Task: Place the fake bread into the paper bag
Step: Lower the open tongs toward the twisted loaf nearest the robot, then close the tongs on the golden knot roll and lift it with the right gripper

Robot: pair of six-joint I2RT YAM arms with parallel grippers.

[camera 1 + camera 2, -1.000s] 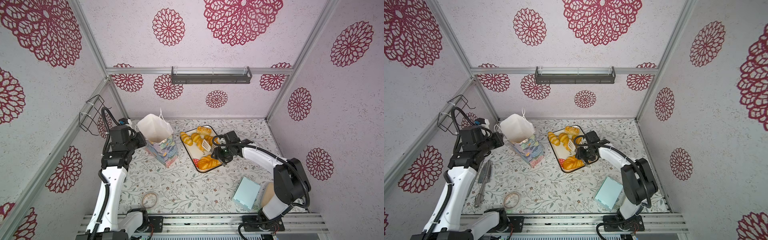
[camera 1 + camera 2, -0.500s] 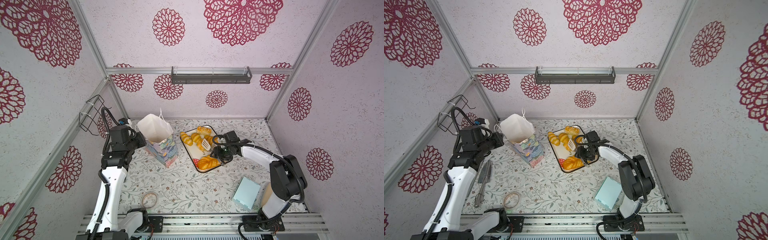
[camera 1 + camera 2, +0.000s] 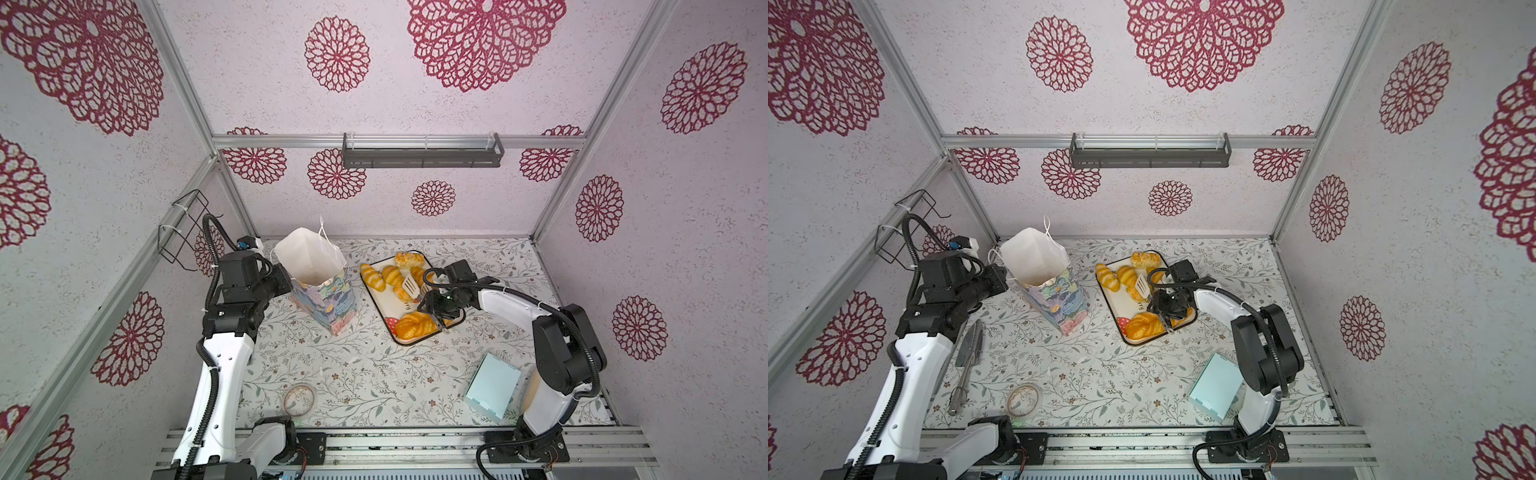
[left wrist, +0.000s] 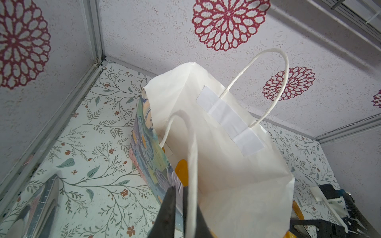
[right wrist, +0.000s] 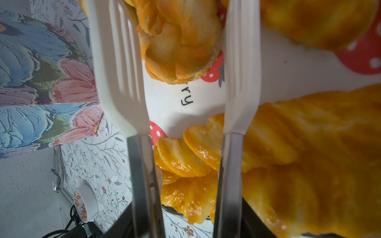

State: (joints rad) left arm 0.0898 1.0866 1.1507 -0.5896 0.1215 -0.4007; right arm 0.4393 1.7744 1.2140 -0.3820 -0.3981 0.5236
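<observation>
Floral tabletop (image 3: 353, 374); glossy braided loaf (image 3: 415, 325) on rectangular tray (image 3: 390, 309).

Surface (image 3: 353, 365): flat, covered in a white print of grey-green leaf sprigs and small brown flowers, walled on three sides. Directly on it:
- Bag (image 3: 328, 299), upright at rear left, mouth open.
- Tray (image 3: 409, 307), white with a dark rim, just right of the bag and apart from it, set at an angle.
- Box (image 3: 492, 384), pale blue and flat, front right, well apart from the tray.
- Tape roll (image 3: 299, 399), lying flat near the front edge, left of centre.
- Metal utensil (image 3: 969, 345), long, along the left side in a top view; kind unclear.
</observation>
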